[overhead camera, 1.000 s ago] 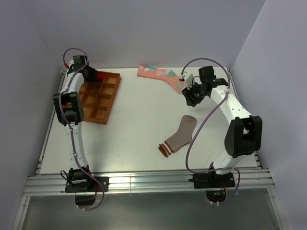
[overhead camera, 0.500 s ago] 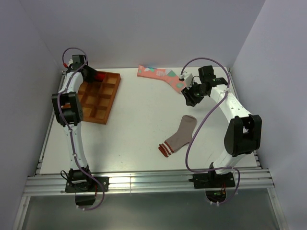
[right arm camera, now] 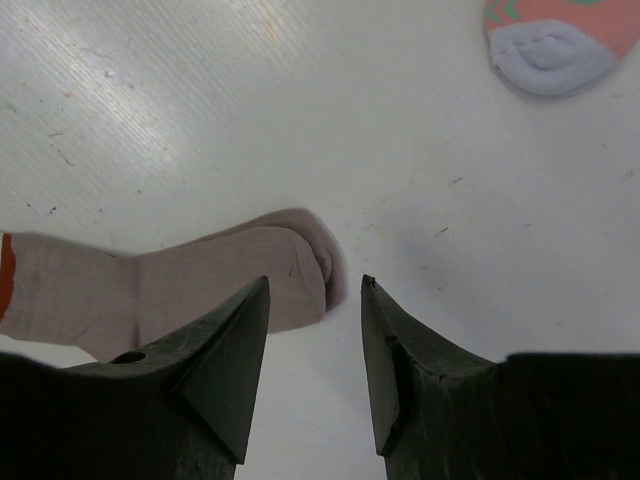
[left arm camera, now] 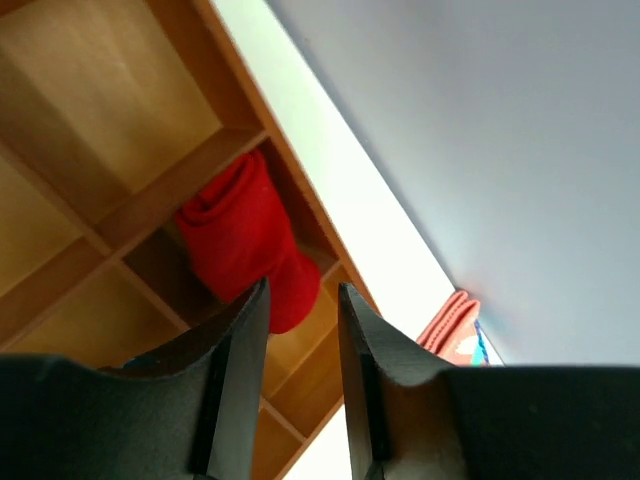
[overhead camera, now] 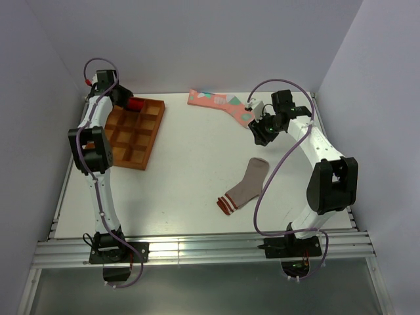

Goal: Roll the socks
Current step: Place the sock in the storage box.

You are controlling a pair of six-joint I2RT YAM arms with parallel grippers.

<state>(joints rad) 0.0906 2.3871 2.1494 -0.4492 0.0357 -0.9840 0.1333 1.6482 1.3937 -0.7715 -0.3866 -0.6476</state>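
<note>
- Now the left jaws have drawn back from the red sock (left arm camera: 245, 235) and narrowed a little. They stand slightly apart, with nothing between them.
- That red sock stays behind as a tight roll in a far-row compartment of the wooden tray (overhead camera: 156, 131), at the far left corner of the tabletop (overhead camera: 184, 177). We count it as rolled and put away.
- Meanwhile the right jaws have hardly moved. Partly open and empty, they hover above the tabletop just past the toe of the grey-brown sock (overhead camera: 248, 186), touching nothing.
- That sock lies flat toward the near right part of the tabletop, and the pink sock (overhead camera: 216, 103) lies flat along the far edge.
- We judge that two socks are still to be rolled. The grey-brown one looks the likelier next pick, since its toe lines up with the right jaws.
</note>
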